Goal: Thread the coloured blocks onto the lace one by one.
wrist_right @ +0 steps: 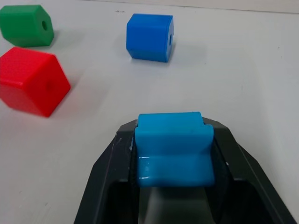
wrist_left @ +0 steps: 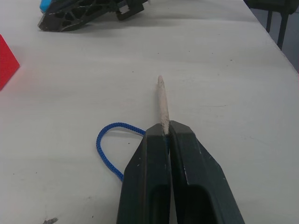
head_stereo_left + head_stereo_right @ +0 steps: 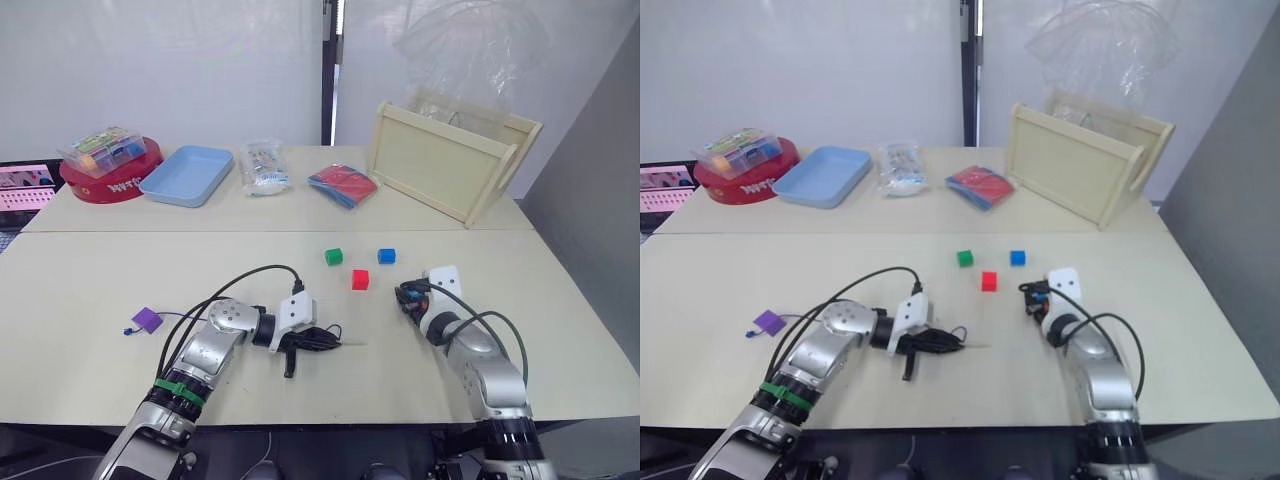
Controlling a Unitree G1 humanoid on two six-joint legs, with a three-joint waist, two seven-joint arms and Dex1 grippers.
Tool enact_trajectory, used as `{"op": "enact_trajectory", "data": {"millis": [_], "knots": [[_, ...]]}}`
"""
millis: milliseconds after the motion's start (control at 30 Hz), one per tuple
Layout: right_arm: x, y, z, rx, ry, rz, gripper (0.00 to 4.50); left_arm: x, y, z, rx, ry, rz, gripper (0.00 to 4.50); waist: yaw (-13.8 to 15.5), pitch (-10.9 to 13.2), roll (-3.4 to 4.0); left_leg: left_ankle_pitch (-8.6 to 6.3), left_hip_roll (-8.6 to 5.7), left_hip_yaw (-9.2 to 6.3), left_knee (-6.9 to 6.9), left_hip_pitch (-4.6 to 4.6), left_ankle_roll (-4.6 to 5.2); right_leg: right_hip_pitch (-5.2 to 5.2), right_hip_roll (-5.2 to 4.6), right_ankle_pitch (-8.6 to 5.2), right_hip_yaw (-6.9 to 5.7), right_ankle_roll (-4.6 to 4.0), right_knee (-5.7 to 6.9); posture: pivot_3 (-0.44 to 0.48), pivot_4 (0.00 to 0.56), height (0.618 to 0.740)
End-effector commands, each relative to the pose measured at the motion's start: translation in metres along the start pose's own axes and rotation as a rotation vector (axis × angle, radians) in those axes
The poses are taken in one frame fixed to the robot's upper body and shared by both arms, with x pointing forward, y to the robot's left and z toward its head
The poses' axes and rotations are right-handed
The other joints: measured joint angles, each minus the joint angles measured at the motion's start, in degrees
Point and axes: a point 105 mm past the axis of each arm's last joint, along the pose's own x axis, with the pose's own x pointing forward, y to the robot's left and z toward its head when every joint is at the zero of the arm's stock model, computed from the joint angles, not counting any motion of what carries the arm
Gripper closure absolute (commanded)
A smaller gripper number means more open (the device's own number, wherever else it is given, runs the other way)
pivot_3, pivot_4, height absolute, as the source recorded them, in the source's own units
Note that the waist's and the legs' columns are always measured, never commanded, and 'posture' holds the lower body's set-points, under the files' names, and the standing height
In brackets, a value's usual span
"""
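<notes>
The lace [image 2: 108,148] is pinched just behind its pale stiff tip [image 2: 161,100] by the left end effector [image 3: 318,341], whose two black fingers are closed tight on it. So the tip sticks out forward like a needle, low over the desk [image 3: 100,270], which makes sense if you want to poke it through a hole. A small blue loop of the string curls out beside the fingers, and the rest trails back across the desk to the purple block [image 3: 147,319], which looks already strung on the far end, though I can't see the hole to be sure.

The right end effector [image 1: 174,154] is clamped on the light blue block [image 1: 174,140], gripping it by two opposite faces. I can't make out where its hole faces from here. My guess is it's being held up for the tip to go into, but the two end effectors are well apart right now, so they need to come together and line up first.

Green block [image 3: 334,256], red block [image 3: 360,279] and dark blue block [image 3: 386,256] sit loose in a little cluster on the desk near the right end effector, not yet threaded. You can see holes in the green and dark blue ones in the right wrist view.

Tricky bit, I reckon: tiny hole, thin tip, any misalignment and it just bumps the block face.
</notes>
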Motion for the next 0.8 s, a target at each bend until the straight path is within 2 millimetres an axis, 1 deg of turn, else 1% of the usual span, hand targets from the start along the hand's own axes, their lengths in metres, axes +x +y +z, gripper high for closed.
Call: {"op": "enact_trajectory", "data": {"millis": [33,67,167,267,333,400,467,533,633,733,767,800], "knots": [[-0.024,0.017,0.022,0.008,-0.058,0.043,3.29,0.006,-0.004,0.006,0.016,-0.022,-0.031,4.50,0.0,0.0,0.02,0.00,0.00,0.00,0.00,-0.01,0.00,-0.01,-0.01,0.00,0.01,0.00,-0.01,0.000,0.150,0.740],[-0.031,0.021,0.020,0.025,-0.048,0.050,3.29,0.007,-0.005,0.006,0.015,-0.023,-0.037,4.50,0.0,0.0,0.02,0.00,0.00,0.00,0.00,0.01,0.00,0.00,0.00,0.00,0.00,0.00,0.00,0.000,0.150,0.740],[-0.046,0.031,0.016,0.079,-0.023,0.058,3.29,0.010,-0.005,0.006,0.015,-0.029,-0.051,4.50,-0.1,0.0,0.02,0.00,0.00,-0.01,-0.01,-0.02,0.01,-0.01,0.00,0.00,0.01,0.00,-0.01,0.000,0.150,0.740],[-0.061,0.045,0.006,0.141,0.023,0.065,3.29,0.015,-0.006,0.008,0.025,-0.036,-0.083,4.50,-0.1,0.0,0.02,0.00,0.01,-0.01,-0.02,0.01,0.01,-0.01,0.02,0.00,0.02,0.00,0.01,0.000,0.150,0.740],[-0.064,0.048,-0.003,0.193,0.049,0.046,3.29,0.019,-0.005,0.010,0.028,-0.042,-0.091,4.50,0.0,0.0,0.02,0.00,0.01,-0.01,-0.02,0.01,0.01,-0.01,0.02,0.00,0.03,0.00,0.00,0.000,0.150,0.740],[-0.064,0.050,-0.006,0.250,0.051,0.027,3.29,0.021,-0.004,0.011,0.032,-0.043,-0.098,4.50,-0.1,0.0,0.02,0.00,0.00,0.00,-0.02,0.02,0.01,-0.01,0.01,0.00,0.04,0.00,0.00,0.000,0.150,0.740],[-0.065,0.050,-0.008,0.264,0.058,0.024,3.29,0.022,-0.003,0.012,0.036,-0.044,-0.105,4.50,-0.1,0.0,0.02,0.00,0.00,-0.01,-0.02,0.03,0.01,-0.01,0.02,0.00,0.03,0.00,0.01,0.000,0.150,0.740],[-0.067,0.051,-0.005,0.276,0.051,0.036,2.23,0.023,-0.003,0.012,0.038,-0.045,-0.109,4.50,-0.1,0.0,0.02,0.00,0.00,-0.01,-0.02,0.03,0.01,-0.01,0.02,0.00,0.03,0.00,0.00,0.000,0.150,0.740],[-0.070,0.055,0.005,0.302,0.025,0.094,1.21,0.023,-0.004,0.012,0.038,-0.048,-0.112,4.50,-0.1,0.0,0.02,0.00,0.00,-0.01,-0.02,0.02,0.01,-0.01,0.02,0.00,0.03,0.00,0.00,0.000,0.150,0.740],[-0.081,0.067,0.013,0.257,0.036,0.237,0.16,0.022,-0.005,0.012,0.035,-0.054,-0.116,4.50,0.0,0.0,0.02,0.00,0.00,-0.01,-0.02,0.00,0.01,-0.01,0.01,0.00,0.03,0.00,-0.01,0.000,0.150,0.740],[-0.085,0.068,0.016,0.249,0.035,0.272,0.01,0.021,-0.006,0.012,0.031,-0.061,-0.121,4.50,0.0,0.0,0.02,0.00,0.00,-0.01,-0.02,0.00,0.01,-0.01,0.01,0.00,0.03,0.00,-0.02,0.000,0.150,0.740],[-0.089,0.067,0.022,0.236,0.025,0.311,0.01,0.019,-0.007,0.011,0.028,-0.063,-0.123,4.50,0.0,0.0,0.02,0.00,0.00,-0.01,-0.02,0.00,0.01,-0.01,0.02,0.00,0.02,0.00,-0.02,0.000,0.150,0.740]]}}
